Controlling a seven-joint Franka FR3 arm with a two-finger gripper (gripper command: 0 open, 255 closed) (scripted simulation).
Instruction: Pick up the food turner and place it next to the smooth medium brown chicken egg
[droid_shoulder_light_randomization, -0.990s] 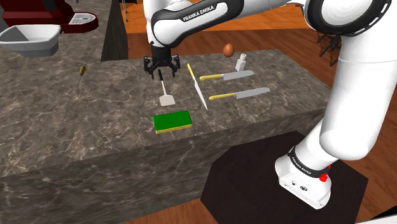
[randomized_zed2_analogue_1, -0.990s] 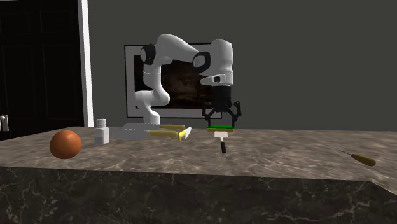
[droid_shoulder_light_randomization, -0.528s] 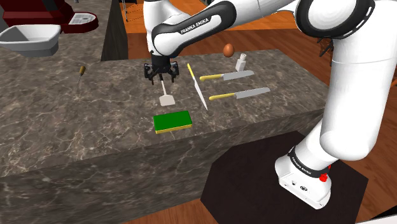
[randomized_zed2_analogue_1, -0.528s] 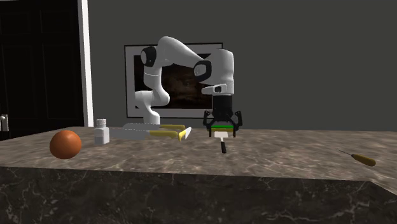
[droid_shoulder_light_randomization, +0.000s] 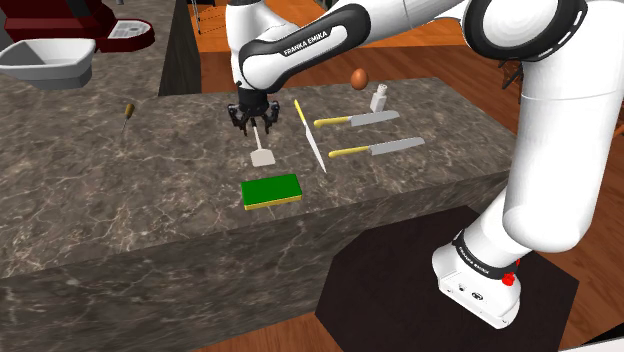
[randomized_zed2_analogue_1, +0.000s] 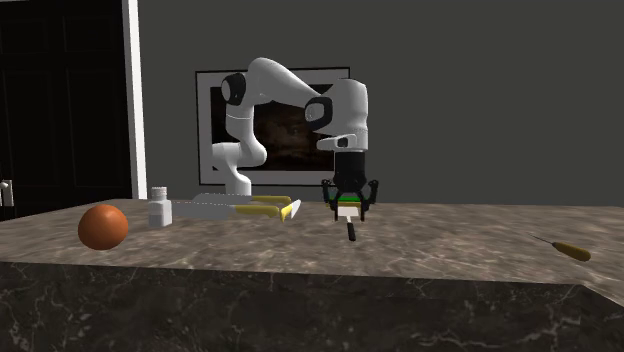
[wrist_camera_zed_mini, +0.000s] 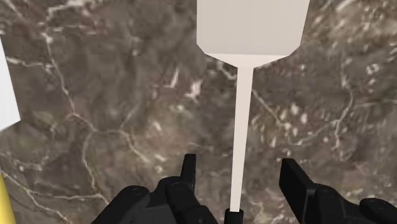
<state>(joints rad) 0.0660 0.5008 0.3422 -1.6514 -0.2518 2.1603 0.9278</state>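
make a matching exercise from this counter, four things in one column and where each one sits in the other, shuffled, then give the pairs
Things
1. white flat-bladed food turner
2. round brown egg
3. green rectangular block with a yellow base
4. thin yellow-handled pointed tool

Places
a. off alone toward the shoulder view's left
b. near the small white bottle, by the marble counter's far edge
c. handle between the fingers of the open black gripper
d. just past the turner's blade, nearer the counter's front edge

Pairs: 1-c, 2-b, 3-d, 4-a
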